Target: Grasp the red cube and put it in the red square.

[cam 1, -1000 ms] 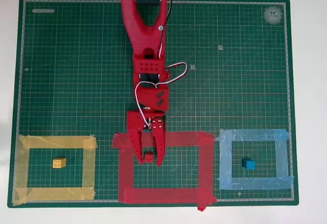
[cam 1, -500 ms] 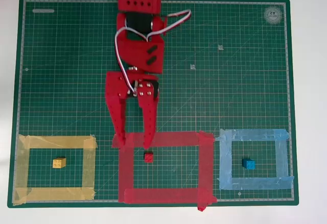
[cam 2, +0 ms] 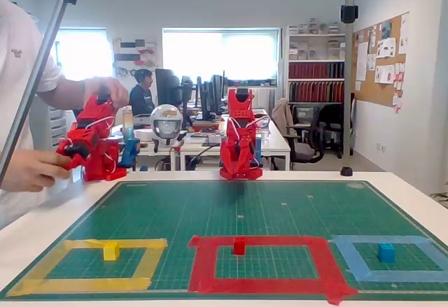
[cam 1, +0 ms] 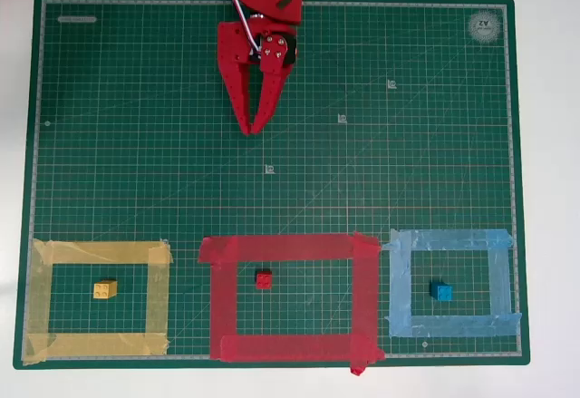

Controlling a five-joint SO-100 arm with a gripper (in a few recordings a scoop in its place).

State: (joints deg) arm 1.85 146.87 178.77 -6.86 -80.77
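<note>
— Cubes on the green mat [cam 1: 136, 144], how many do you count?

— Three cubes, one of each colour. One red cube [cam 1: 264, 278], one yellow cube [cam 1: 105, 289], one blue cube [cam 1: 441, 291].

— And the tape outlines?

— Also three, in one row along the lower edge of the mat in the overhead view. One yellow tape outline [cam 1: 98, 252] at the left, one red square [cam 1: 281, 248] in the middle, one light blue tape outline [cam 1: 449, 239] at the right.

— Where does the red cube lie?

— Inside the red square, on the green mat, nearer to the upper strip of tape than to the lower one, and it touches no tape. In the fixed view the same cube [cam 2: 239, 245] sits upright with its studs on top. The yellow cube lies inside the yellow outline, and the blue cube inside the blue one.

— What about the arms?

— Two red arms [cam 2: 239, 139]. In the overhead view the gripper [cam 1: 251, 130] of one is near the top of the mat, well apart from the red cube, and points down in the picture. The two fingers [cam 1: 237, 90] stand narrow, the tips almost meeting, and they hold nothing.

— What carries the mat?

— One white counter [cam 1: 544, 189].
</note>
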